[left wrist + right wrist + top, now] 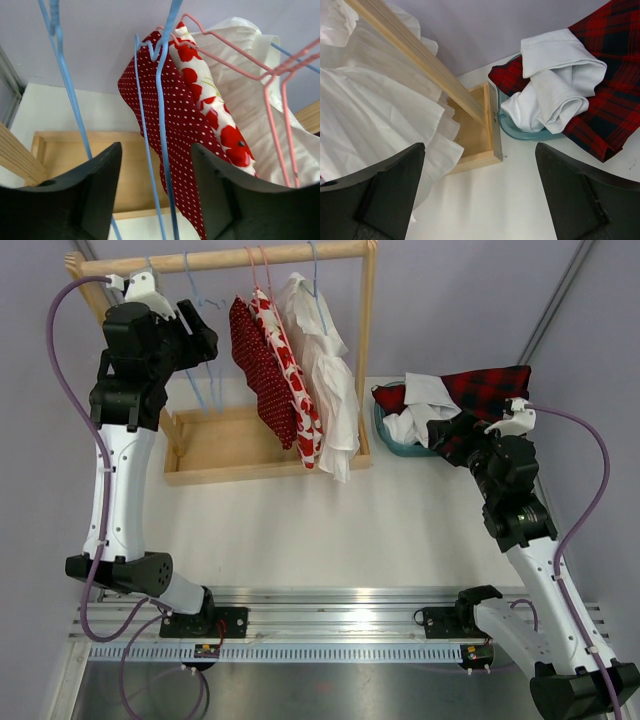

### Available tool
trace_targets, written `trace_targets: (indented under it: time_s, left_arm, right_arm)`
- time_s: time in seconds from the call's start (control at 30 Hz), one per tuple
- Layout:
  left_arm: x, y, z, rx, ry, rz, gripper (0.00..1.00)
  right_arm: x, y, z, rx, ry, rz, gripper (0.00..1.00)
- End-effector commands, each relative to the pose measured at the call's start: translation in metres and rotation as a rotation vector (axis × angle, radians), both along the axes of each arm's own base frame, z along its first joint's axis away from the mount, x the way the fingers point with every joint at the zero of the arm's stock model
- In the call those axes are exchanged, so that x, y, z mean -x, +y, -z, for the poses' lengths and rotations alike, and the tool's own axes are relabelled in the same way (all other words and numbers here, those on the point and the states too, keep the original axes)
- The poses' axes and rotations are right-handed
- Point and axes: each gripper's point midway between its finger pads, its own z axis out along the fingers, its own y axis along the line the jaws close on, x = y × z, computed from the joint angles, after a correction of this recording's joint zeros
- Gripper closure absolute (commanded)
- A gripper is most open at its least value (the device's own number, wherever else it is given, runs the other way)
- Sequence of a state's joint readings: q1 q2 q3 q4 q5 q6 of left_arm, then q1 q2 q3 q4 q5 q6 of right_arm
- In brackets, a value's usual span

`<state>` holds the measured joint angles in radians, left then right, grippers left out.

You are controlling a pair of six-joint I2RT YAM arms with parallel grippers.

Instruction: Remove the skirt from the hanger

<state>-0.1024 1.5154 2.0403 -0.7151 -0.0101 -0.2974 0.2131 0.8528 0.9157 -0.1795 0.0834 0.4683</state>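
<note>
Three garments hang on the wooden rack: a red white-dotted one [265, 380] [175, 115], a white one with red flowers [290, 365] [200, 85] on pink hangers [280, 85], and a white pleated one [325, 370] [250, 95] [370, 115]. My left gripper [205, 340] [156, 150] is raised at the rack's left, open, with the thin wires of a bare blue hanger [161, 100] between its fingers, untouched. My right gripper [450, 430] [480, 145] is open and empty, high over the table between the rack and the basket.
The rack has a top rail [270, 255], a post [420, 65] and a wooden base tray [225, 445]. A teal basket [385, 435] [520, 130] at the right holds white cloth [555, 85] and red plaid cloth [490, 385]. Another blue hanger [65, 75] hangs left.
</note>
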Motion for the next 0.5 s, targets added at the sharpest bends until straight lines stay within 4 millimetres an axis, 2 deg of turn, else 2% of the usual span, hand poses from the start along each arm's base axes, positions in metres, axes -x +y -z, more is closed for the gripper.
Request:
trace_targets:
  time_s: [0.0, 0.1, 0.13, 0.2, 0.23, 0.33, 0.47]
  left_arm:
    - [0.036, -0.014, -0.053, 0.05, -0.145, 0.09, 0.32]
    - [0.05, -0.031, -0.064, 0.057, -0.169, 0.148, 0.3]
    - [0.054, -0.047, -0.066, 0.059, -0.173, 0.194, 0.3]
    - [0.055, -0.063, -0.068, 0.054, -0.174, 0.228, 0.3]
    - [0.059, -0.079, -0.07, 0.059, -0.177, 0.268, 0.3]
    - [0.05, -0.101, -0.061, 0.077, -0.151, 0.295, 0.32]
    - [0.032, -0.121, -0.048, 0.084, -0.127, 0.292, 0.34]
  right_arm:
    - [0.011, 0.004, -0.012, -0.013, -0.01, -0.032, 0.0]
    - [0.015, 0.005, -0.013, -0.014, -0.007, -0.043, 0.01]
    - [0.017, 0.006, -0.011, -0.016, -0.002, -0.047, 0.01]
    - [0.019, 0.005, -0.012, -0.019, -0.006, -0.045, 0.0]
    - [0.021, 0.005, -0.01, -0.015, -0.001, -0.047, 0.01]
    - [0.025, 0.004, -0.012, -0.007, 0.0, -0.048, 0.0]
    - [0.032, -0.001, -0.016, 0.013, -0.006, -0.039, 0.0]
